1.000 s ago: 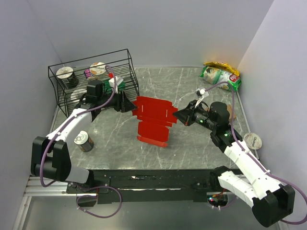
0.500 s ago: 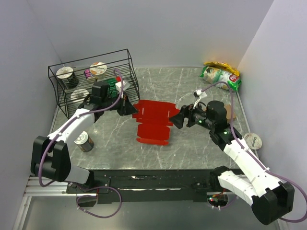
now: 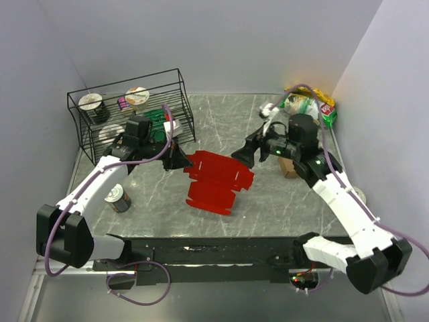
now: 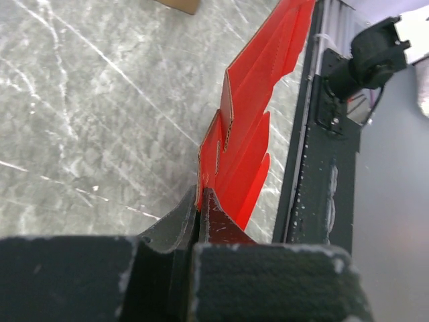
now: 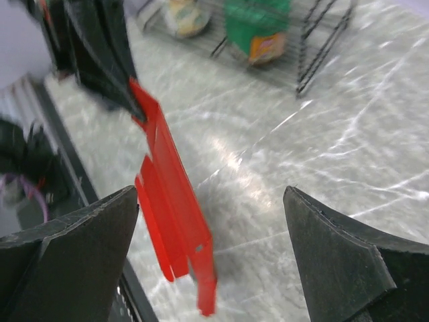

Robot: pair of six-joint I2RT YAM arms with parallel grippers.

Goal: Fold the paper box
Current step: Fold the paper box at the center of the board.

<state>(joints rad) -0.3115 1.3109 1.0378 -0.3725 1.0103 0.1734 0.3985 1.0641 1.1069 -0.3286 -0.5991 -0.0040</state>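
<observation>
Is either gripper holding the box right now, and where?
Left gripper is shut on the paper box, pinching its left edge. Right gripper is open, clear of it, holding nothing.

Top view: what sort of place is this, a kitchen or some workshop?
Most likely a robot test bench, not a kitchen: plain walls box in a marbled table, a left arm and right arm are bolted at its near edge, and a wire basket holds groceries like props.

Top view high at near edge, looking down over whole table point(image 3: 228, 114). Wrist views close, low, skimming surface; all three share paper box point(image 3: 218, 178).
</observation>
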